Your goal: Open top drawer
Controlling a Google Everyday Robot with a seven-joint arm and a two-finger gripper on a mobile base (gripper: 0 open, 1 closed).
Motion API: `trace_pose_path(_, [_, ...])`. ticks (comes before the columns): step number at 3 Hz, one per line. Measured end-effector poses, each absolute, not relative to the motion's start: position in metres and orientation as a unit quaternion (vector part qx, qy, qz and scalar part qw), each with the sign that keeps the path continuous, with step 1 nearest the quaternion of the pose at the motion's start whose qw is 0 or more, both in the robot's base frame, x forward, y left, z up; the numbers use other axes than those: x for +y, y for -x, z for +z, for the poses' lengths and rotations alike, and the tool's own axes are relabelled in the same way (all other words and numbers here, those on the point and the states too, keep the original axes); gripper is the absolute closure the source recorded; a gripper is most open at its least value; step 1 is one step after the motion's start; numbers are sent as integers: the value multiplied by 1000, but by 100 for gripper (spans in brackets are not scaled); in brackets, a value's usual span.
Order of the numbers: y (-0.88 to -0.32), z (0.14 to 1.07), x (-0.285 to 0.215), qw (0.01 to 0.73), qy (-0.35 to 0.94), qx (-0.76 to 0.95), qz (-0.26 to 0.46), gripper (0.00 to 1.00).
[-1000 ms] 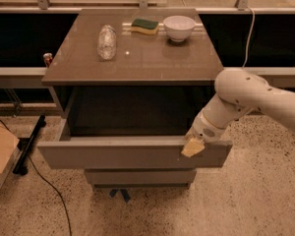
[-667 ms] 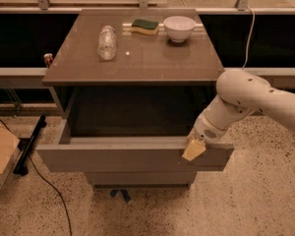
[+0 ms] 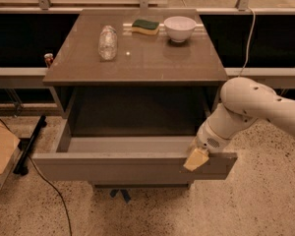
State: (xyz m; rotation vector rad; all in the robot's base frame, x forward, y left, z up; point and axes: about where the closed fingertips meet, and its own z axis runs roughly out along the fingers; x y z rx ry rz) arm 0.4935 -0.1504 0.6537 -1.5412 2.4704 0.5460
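Note:
The top drawer of the grey-brown cabinet is pulled far out towards me. Its deep box is open and looks empty, and its flat plain front faces me. My gripper sits at the right end of the front panel's top edge, with a yellowish fingertip over the front face. The white arm reaches in from the right. A lower drawer front is mostly hidden under the open drawer.
On the cabinet top lie a clear plastic bottle, a green and yellow sponge and a white bowl. A cardboard box and a black cable lie on the floor at left. A rail runs behind.
The drawer has slid a little further out towards me, and my gripper has moved with its front edge.

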Motion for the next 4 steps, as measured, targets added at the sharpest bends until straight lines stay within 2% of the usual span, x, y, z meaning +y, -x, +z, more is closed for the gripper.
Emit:
trace_pose_path(1, [-493, 653, -150, 88, 519, 830, 184, 13])
trace_pose_path(2, [-492, 652, -149, 87, 519, 830, 185, 0])
trace_pose_path(4, [-477, 653, -156, 74, 526, 829, 175, 0])
